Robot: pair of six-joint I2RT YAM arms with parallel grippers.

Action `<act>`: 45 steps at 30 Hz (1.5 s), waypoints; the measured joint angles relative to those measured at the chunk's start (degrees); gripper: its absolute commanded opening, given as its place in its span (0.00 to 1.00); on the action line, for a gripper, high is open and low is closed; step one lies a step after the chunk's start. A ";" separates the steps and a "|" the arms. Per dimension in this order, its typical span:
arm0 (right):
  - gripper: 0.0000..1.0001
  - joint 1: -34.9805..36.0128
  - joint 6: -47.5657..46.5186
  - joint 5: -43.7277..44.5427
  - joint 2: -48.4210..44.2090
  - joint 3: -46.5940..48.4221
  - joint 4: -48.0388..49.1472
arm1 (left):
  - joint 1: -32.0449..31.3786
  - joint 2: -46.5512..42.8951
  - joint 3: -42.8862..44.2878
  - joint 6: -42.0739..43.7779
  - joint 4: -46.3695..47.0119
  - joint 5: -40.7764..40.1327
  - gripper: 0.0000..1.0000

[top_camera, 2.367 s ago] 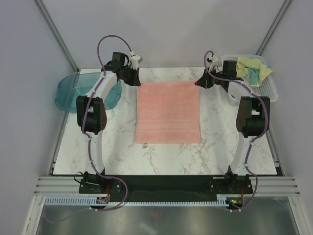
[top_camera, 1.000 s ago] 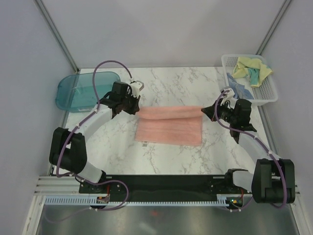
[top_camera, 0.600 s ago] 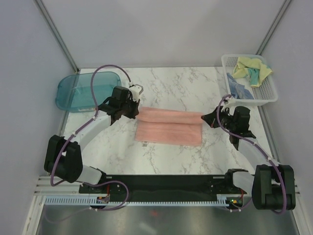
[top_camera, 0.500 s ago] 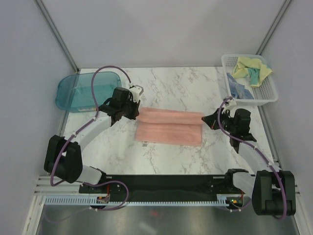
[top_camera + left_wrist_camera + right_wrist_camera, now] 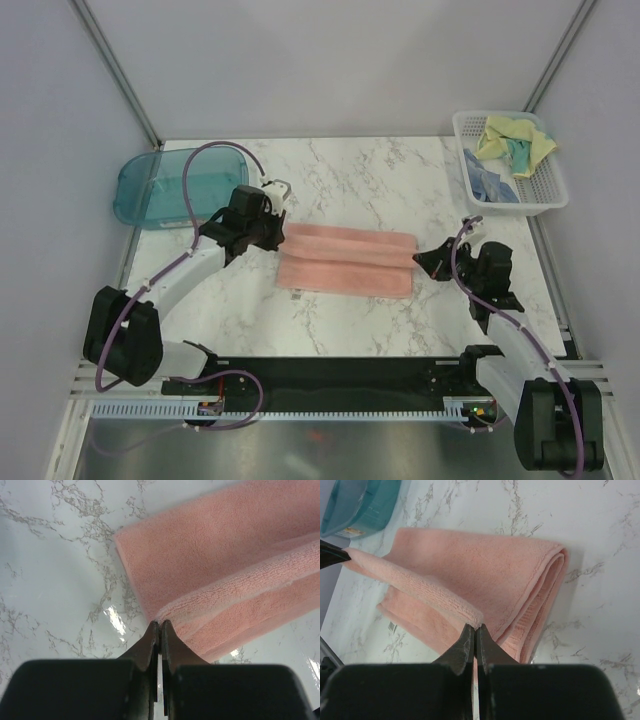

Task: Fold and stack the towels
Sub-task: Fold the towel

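Folding salmon-pink towel, first fold unfinished: left gripper, right gripper each pinching a corner of the doubled-over edge. Blue towel, yellow towel unfolded in basket. Nothing stacked.

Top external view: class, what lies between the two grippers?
The salmon-pink towel: its folded-over edge runs from the left gripper to the right gripper, each shut on a corner. The top view shows it.

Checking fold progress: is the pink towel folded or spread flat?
Mid-fold: pink towel doubled over, its raised edge pinched by left tool and right tool.
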 measured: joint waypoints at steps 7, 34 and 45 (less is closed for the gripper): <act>0.00 0.13 3.39 1.07 -3.30 -2.49 0.07 | -0.55 0.02 -0.76 -1.66 -0.17 -0.50 0.02; 0.45 1.03 8.26 6.32 -12.66 -8.22 -9.07 | -6.58 0.02 -2.60 -5.88 -7.50 -13.99 0.51; 0.30 1.03 11.37 15.08 -11.52 6.45 -19.56 | -6.58 -9.33 -2.08 -11.45 -9.16 -13.44 0.60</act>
